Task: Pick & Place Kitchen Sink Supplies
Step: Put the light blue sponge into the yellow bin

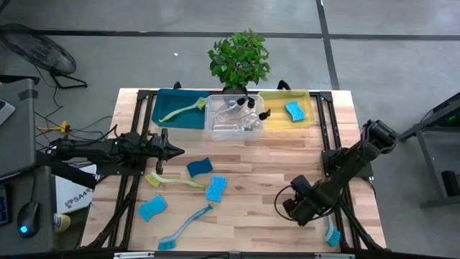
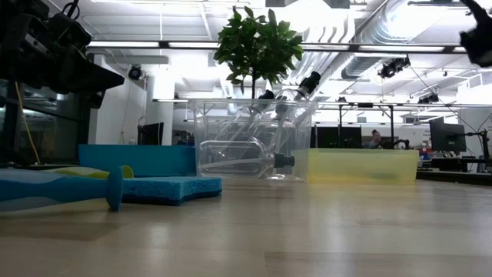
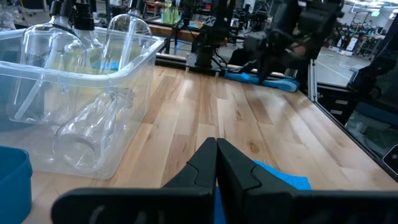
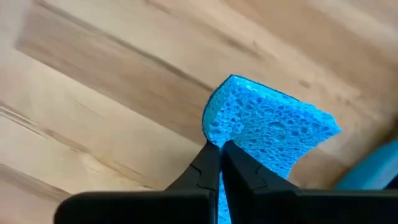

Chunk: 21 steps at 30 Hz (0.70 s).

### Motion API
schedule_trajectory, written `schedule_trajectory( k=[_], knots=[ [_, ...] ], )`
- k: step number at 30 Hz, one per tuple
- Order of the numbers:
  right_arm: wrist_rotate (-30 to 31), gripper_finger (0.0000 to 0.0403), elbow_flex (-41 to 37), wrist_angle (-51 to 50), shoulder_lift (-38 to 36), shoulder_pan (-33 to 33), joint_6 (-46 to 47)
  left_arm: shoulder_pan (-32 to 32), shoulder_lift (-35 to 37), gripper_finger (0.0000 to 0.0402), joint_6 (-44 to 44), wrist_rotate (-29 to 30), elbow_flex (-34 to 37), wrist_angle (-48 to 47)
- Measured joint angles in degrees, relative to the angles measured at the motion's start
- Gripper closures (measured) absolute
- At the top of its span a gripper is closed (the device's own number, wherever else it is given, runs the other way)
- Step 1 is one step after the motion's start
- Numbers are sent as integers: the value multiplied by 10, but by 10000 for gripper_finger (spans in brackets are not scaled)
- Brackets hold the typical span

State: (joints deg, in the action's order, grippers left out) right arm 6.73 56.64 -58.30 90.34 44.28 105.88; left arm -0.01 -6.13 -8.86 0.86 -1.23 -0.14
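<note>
Left end effector: shut, holding nothing, at 9 o'clock on the surface, waiting.
Teal bin: at 11 o'clock; it holds one yellow-green brush.
Clear bin: at 12 o'clock, between the other two bins; it holds pump bottles.
Yellow bin: at 1 o'clock; it holds one sponge.
Loose things: on the left half of the surface lie three sponges, at and, a second yellow-green brush and a blue brush. Another blue brush lies at 5 o'clock.
Right end effector: at 4 o'clock, pinched shut on a blue sponge. I cannot tell if the sponge is off the wood yet.
Done: I think about half. Some of each kind is in a bin.
Left to do: the held sponge likely goes in the yellow bin, then the loose sponges and brushes.
</note>
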Motion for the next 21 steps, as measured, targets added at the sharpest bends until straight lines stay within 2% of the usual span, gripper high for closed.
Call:
schedule_trajectory(
  k=[8, 21],
  knots=[
    [54, 403, 0, -47, -51, -49, -81, 0, 0, 401, 0, 0, 0, 0],
    [94, 402, 0, -87, -112, -191, -285, 0, 0, 401, 0, 0, 0, 0]
  ],
)
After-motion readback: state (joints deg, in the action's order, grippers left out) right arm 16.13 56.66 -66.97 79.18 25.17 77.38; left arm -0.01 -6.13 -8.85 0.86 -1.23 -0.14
